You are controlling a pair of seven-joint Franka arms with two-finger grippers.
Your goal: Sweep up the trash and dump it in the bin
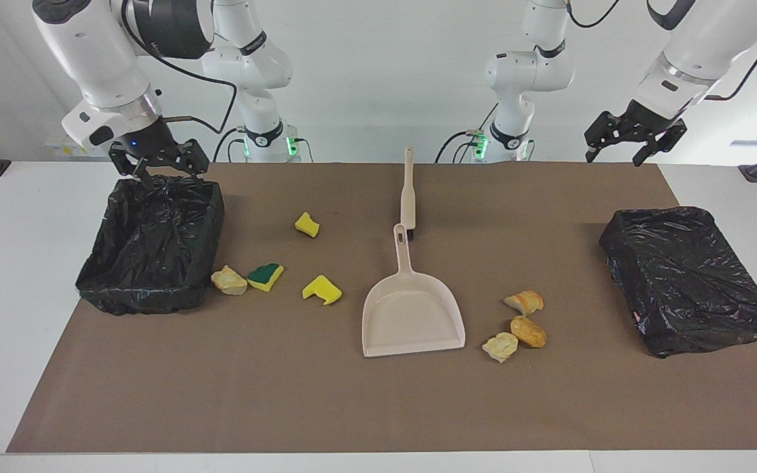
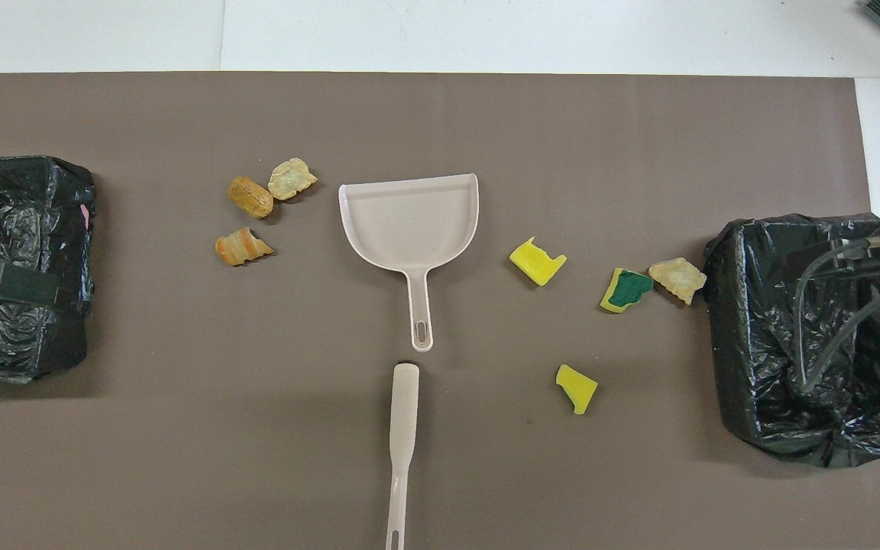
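Trash [image 1: 265,276] is lying scattered mid-counter, light and crumbly; the dustpan [image 1: 411,322] handle is offering the grip; both pincers are hanging spread, empty.

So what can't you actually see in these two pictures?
- Open bin, floor: both views, folds of its black liner hide it.
- Covered bin, contents: both views, black plastic stretched over it.
- Brush, bristles: both views show only its beige handle.
- Right pincer, open, over the open bin: overhead view, cut off by the picture edge.
- Left pincer, open, over the covered bin: overhead view, mostly out of frame.
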